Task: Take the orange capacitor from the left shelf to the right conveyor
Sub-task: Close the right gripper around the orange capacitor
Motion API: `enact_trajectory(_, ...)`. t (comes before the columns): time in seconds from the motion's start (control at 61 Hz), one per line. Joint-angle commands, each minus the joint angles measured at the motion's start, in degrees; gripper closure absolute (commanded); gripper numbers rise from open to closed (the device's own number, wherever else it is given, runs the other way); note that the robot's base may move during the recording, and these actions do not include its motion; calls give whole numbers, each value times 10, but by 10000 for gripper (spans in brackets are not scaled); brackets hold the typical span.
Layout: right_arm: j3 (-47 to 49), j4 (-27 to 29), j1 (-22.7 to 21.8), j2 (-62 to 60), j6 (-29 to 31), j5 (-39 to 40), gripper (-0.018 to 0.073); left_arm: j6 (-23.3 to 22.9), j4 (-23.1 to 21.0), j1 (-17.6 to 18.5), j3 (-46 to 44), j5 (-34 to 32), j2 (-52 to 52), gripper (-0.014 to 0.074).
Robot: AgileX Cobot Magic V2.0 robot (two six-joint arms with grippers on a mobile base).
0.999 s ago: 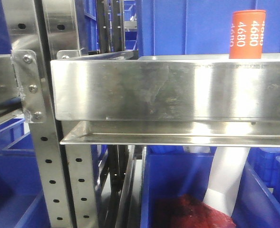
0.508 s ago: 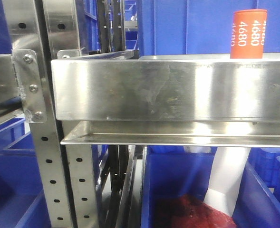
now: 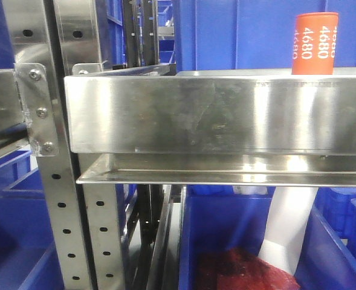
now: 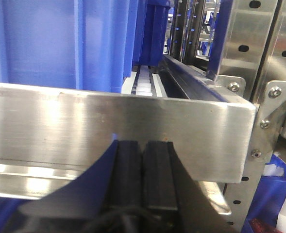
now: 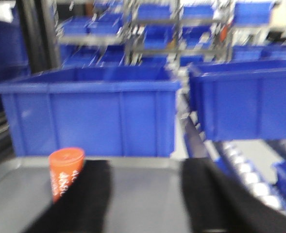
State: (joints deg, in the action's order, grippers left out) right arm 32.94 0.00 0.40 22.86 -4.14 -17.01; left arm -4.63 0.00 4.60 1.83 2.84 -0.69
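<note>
My left tool [image 4: 143, 177] is closed: its two black pads [image 4: 128, 174] press together at the bottom centre of the left wrist view, directly in front of the brushed steel front of the left shelf [image 4: 109, 126].

My right tool [image 5: 145, 204] is open, with its two pads spread apart. One orange capacitor [image 5: 65, 170] stands upright on the grey shelf floor at the lower left of the blurred right wrist view. It is outside the gap, beside the frame-left pad, which hides its lower edge. I cannot tell whether they touch. Two blue bins [image 5: 89, 116] stand behind it.

In the front view, the capacitor rises above the shelf front at upper right. At left, one bracket [image 3: 28, 90] with three bolts [image 3: 42, 112] joins a perforated post [image 3: 63, 229].
</note>
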Motion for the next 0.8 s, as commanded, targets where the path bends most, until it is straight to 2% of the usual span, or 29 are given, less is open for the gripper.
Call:
enact_trajectory(0.0,37,0,25,49,0,29,-37,-1,0,0,-3,-50,-11,701)
enact_trajectory(0.213,49,0,93,153,0,50,-53,-1,0,0,-3,-50,-11,701)
enact_trajectory(0.36,49,0,130,229,0,109,-53,-1,0,0,-3,-50,-11,701)
enact_trajectory(0.786,50,0,138,408,0,289,-53,-1,0,0,-3,-50,-11,701)
